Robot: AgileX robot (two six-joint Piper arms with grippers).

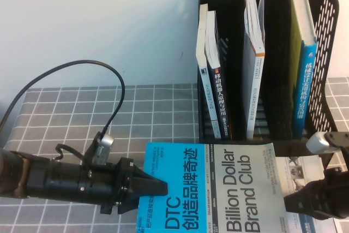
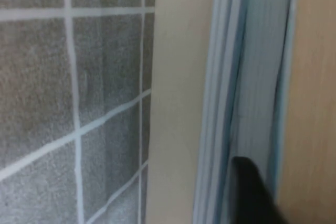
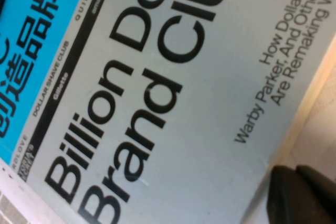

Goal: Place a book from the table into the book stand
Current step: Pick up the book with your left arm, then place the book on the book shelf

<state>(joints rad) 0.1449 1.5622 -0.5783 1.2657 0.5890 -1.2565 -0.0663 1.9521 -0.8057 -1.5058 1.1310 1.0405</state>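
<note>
Two arms, each with one pincer: the left pincer [image 1: 155, 187] is at the near left, against the left edge of the book [image 1: 218, 189], and the right pincer [image 1: 292, 203] is at the near right by the book's right edge. That is not the only book lying on the tabletop [image 1: 65, 118].

One book stand [image 1: 327, 20] is at the far right, showing three upright compartments. Four volumes can be counted in it:
- two in the left compartment [image 1: 203, 53]
- one in the middle compartment [image 1: 253, 69]
- one in the right compartment [image 1: 307, 80]

One black cable [image 1: 103, 69] loops over the left arm.
</note>
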